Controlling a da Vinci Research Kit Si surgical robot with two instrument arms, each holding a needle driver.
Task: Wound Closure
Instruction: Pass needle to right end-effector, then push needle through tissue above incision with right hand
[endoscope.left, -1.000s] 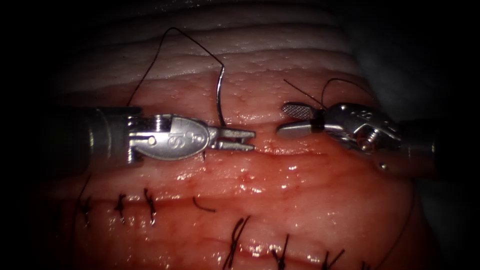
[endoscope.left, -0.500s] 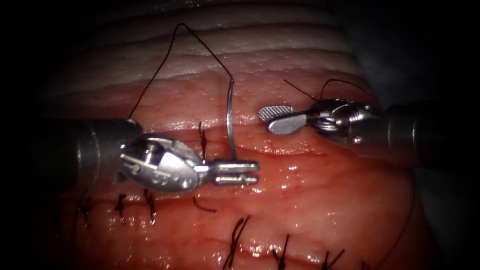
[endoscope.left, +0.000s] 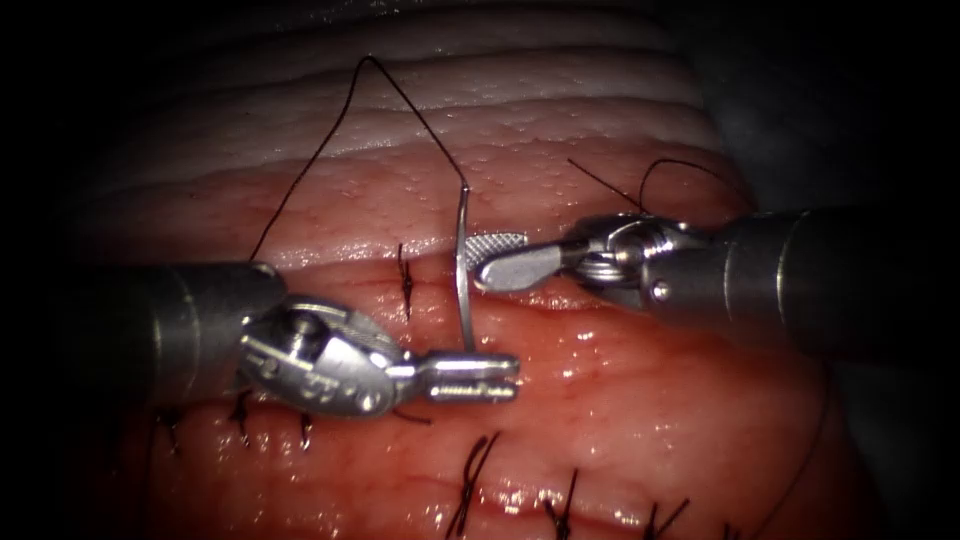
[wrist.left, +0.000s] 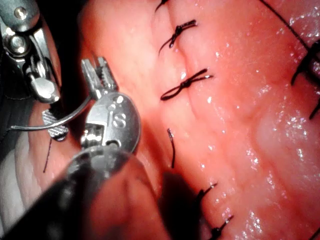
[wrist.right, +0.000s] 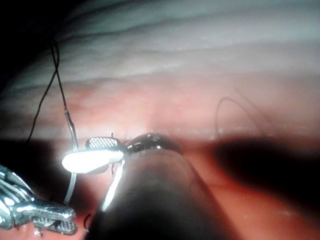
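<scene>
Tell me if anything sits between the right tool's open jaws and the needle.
Nothing visible does. The right tool has open jaws right beside the needle, which the left tool holds near one end, upright and clear of the tissue. Thread trails from the needle's top.

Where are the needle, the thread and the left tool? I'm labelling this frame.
needle (endoscope.left: 461, 270): endoscope view, mid-shaft, free of the tissue.
thread (endoscope.left: 330, 135): endoscope view, the loop rising from the needle's tail.
left tool (endoscope.left: 470, 377): endoscope view, jaws shut on the needle's lower end.
</scene>
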